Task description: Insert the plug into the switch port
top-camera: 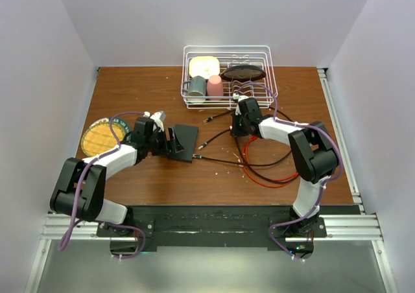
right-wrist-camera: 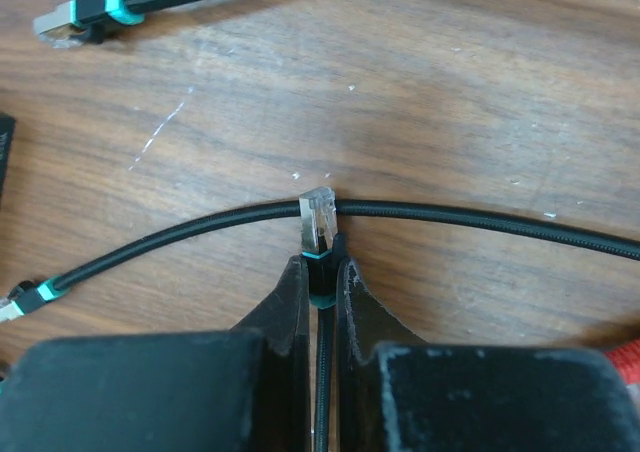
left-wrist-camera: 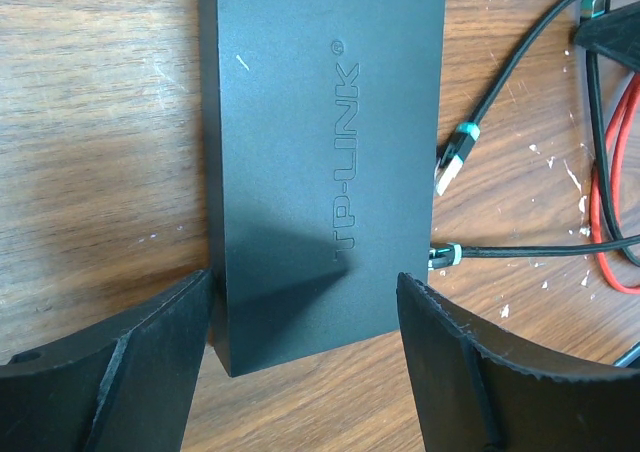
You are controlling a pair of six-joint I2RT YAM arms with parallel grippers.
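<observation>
The switch is lying flat on the table, left of centre, with its raised lettering facing up. The left gripper is straddling its near end: the fingers are standing spread to the box's width, one at each long side, and seem to be pressing on it. The right gripper is sitting well apart from the switch, near the middle of the table and just in front of the wire rack. Its fingers are pressed close together, pinching the plug by its black body. The clear tip and teal band are sticking out past the fingertips. The plug is pointing away from the wrist and is sitting right over a black cable that is crossing the wood. I cannot tell whether the two are touching. Two loose plugs are lying just beside the switch's right long side, and the lower one is reaching the edge with its tip. Whether it is sitting in a port cannot be made out. Black cables and a red cable are looping on the table beside the right arm.
</observation>
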